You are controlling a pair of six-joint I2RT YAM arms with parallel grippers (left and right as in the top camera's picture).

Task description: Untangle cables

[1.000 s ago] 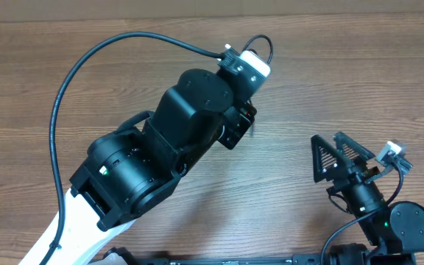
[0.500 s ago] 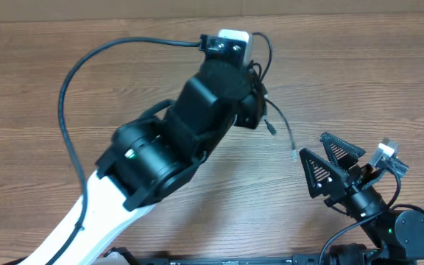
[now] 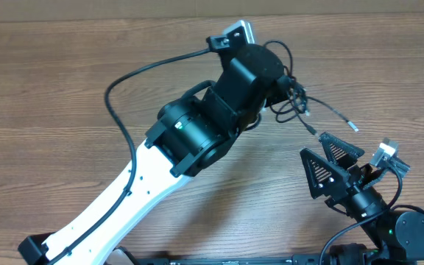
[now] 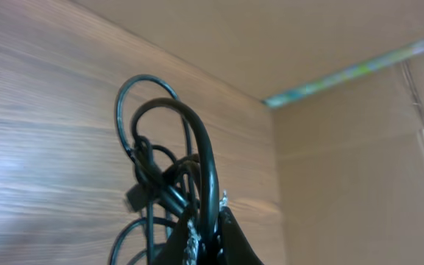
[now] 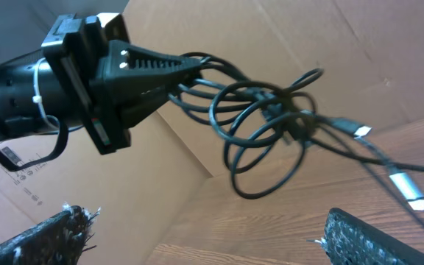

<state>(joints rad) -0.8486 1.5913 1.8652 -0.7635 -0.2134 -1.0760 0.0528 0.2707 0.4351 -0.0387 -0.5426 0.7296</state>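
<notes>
The cables (image 3: 300,103) are thin black cords bunched in one tangle, hanging from my left gripper (image 3: 284,82), which is shut on them above the table. One plug end (image 3: 352,126) trails toward the right. In the left wrist view the loops (image 4: 166,147) rise from the closed fingertips (image 4: 206,239). The right wrist view shows the tangle (image 5: 263,125) dangling from the left gripper (image 5: 186,70), with silver plug ends (image 5: 407,188) hanging low. My right gripper (image 3: 328,160) stands open just below and to the right of the tangle, holding nothing; both its fingers (image 5: 374,235) frame that view.
A thick black wire (image 3: 135,77) arcs off the left arm over the wooden table (image 3: 50,88). A cardboard wall (image 4: 344,162) stands along the table's far edge. The right arm's base (image 3: 407,232) sits at the front right corner.
The left arm has swung right and turned, carrying the tangle toward the right gripper; loose cable ends now trail out. The right gripper shifted slightly and stays open.
</notes>
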